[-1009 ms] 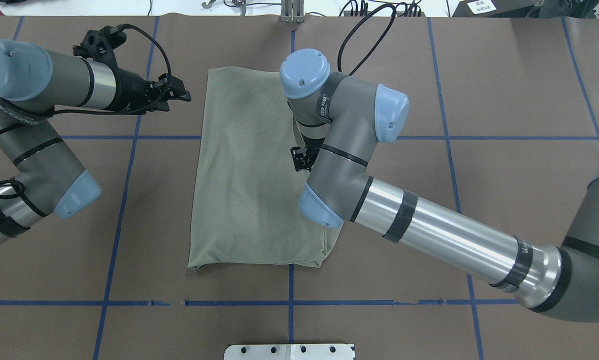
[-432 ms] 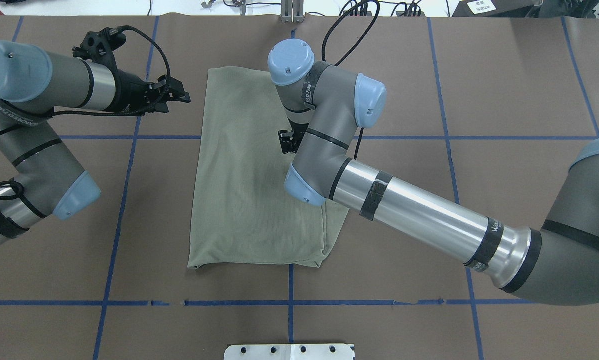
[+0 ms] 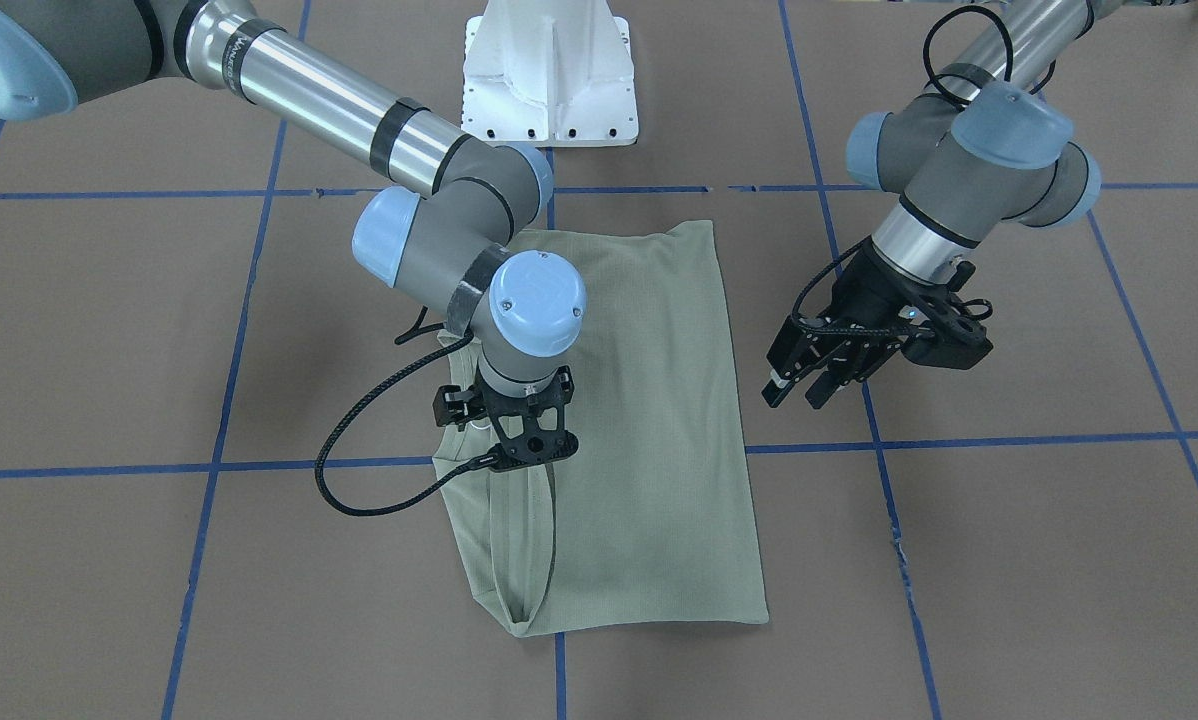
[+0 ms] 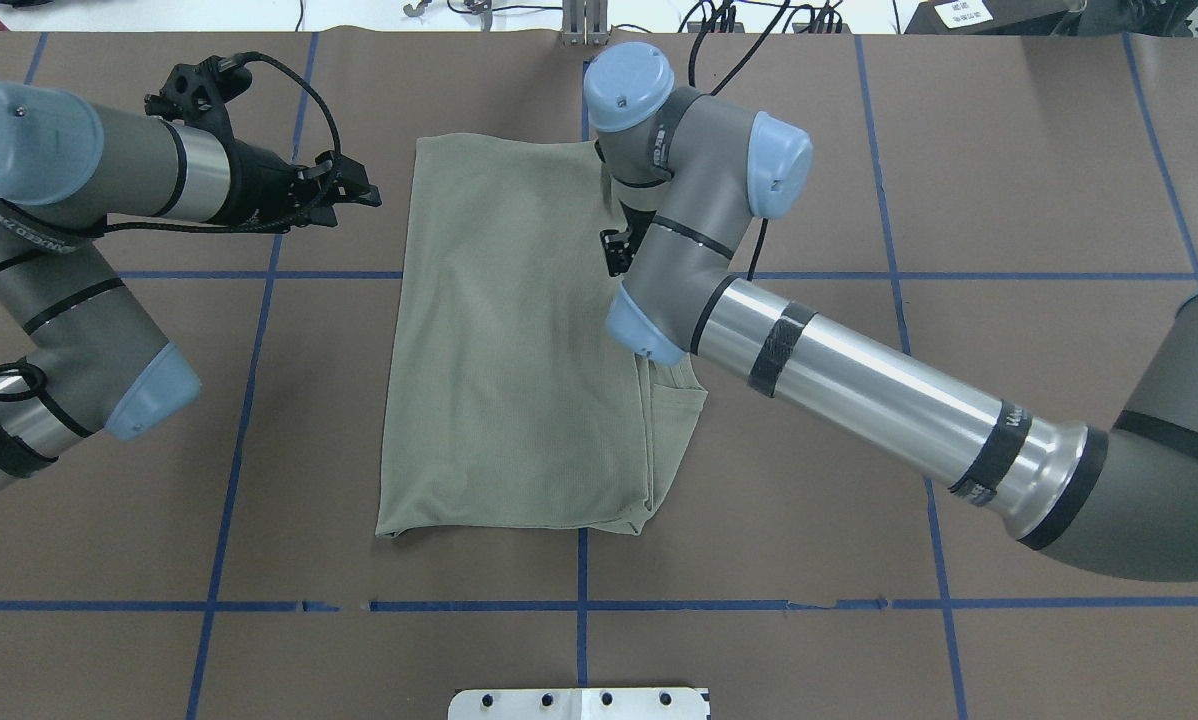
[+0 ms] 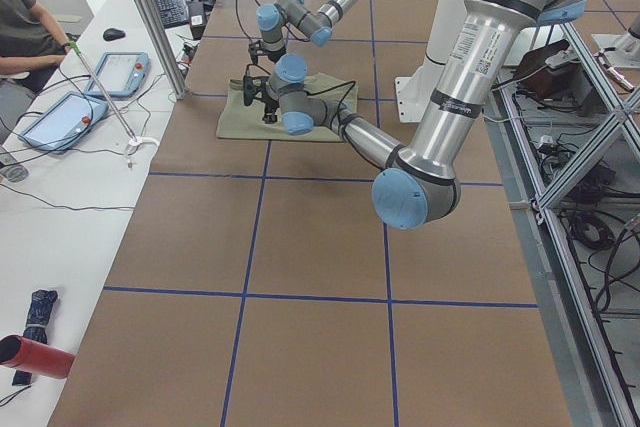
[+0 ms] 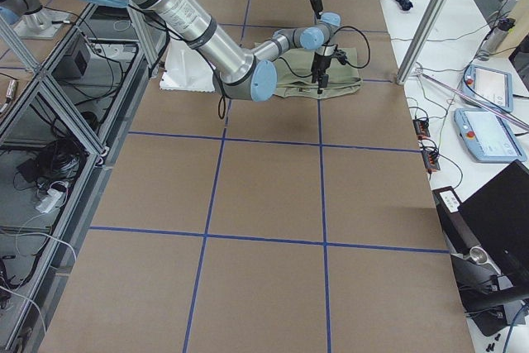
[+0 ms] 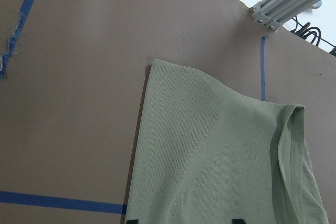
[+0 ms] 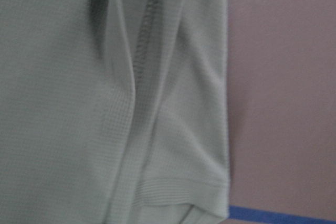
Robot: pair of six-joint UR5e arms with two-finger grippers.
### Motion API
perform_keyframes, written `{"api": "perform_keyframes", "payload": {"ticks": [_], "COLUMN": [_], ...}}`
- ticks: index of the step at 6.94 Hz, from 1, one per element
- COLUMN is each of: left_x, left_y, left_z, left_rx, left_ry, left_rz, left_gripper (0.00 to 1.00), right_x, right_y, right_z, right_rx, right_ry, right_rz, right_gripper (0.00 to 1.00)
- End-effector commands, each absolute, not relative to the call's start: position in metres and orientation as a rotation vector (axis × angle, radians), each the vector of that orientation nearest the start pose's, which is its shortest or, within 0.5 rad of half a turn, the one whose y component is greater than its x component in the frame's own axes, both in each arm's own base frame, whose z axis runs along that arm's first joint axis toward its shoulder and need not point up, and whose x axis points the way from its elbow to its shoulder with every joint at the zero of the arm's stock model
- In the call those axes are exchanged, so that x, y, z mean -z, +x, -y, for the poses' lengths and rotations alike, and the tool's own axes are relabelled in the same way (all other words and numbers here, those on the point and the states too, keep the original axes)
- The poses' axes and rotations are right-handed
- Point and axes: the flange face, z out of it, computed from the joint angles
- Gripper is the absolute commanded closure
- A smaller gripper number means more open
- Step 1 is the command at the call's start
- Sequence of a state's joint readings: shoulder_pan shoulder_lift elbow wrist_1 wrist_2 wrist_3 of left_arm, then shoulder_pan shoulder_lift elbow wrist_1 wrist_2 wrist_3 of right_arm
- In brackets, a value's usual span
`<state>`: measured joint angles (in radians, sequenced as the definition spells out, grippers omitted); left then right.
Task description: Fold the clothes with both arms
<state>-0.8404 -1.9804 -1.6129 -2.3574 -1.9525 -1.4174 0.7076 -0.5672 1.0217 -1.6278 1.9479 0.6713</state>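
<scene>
Brown surface [image 4: 1009, 150] gridded with blue tape [image 4: 959, 275]: the folded sage-green shirt [image 4: 509, 350] lies at the overhead frame's centre. In the front view the left tool [image 3: 795, 393] hangs released right of it; the right tool [image 3: 521, 432] points down over its left edge, its jaws wide open

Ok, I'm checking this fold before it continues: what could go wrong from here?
1. The right hand sits low over the bunched side layers of the shirt; it may pinch only some layers or drag the fold askew.
2. Its black cable loops close to the fabric edge and could snag it.
3. The left hand hangs open, off the shirt, so a one-sided pull may skew the rectangle.
</scene>
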Motion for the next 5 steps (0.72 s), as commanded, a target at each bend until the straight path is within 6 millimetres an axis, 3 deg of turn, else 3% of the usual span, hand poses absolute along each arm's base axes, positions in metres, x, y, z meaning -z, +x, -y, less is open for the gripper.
{"api": "perform_keyframes", "payload": {"ticks": [1, 2, 3, 5], "left_x": [-0.310, -0.312, -0.312, -0.313], "left_y": [0.354, 0.355, 0.355, 0.355], "left_z": [0.540, 0.539, 0.539, 0.539], "left_rx": [0.351, 0.343, 0.343, 0.343], "left_ry": [0.298, 0.286, 0.285, 0.283], "left_rz": [-1.248, -1.250, -1.250, -1.249], "left_gripper": [0.33, 0.33, 0.33, 0.33], "right_x": [-0.258, -0.219, -0.211, -0.195], "right_y": [-0.541, -0.540, -0.531, -0.524], "right_z": [0.632, 0.625, 0.611, 0.531], "right_rx": [0.272, 0.254, 0.150, -0.040], "right_ry": [0.014, -0.009, -0.010, -0.013], "right_rz": [0.534, 0.563, 0.603, 0.735], "right_gripper": [0.00, 0.00, 0.00, 0.00]}}
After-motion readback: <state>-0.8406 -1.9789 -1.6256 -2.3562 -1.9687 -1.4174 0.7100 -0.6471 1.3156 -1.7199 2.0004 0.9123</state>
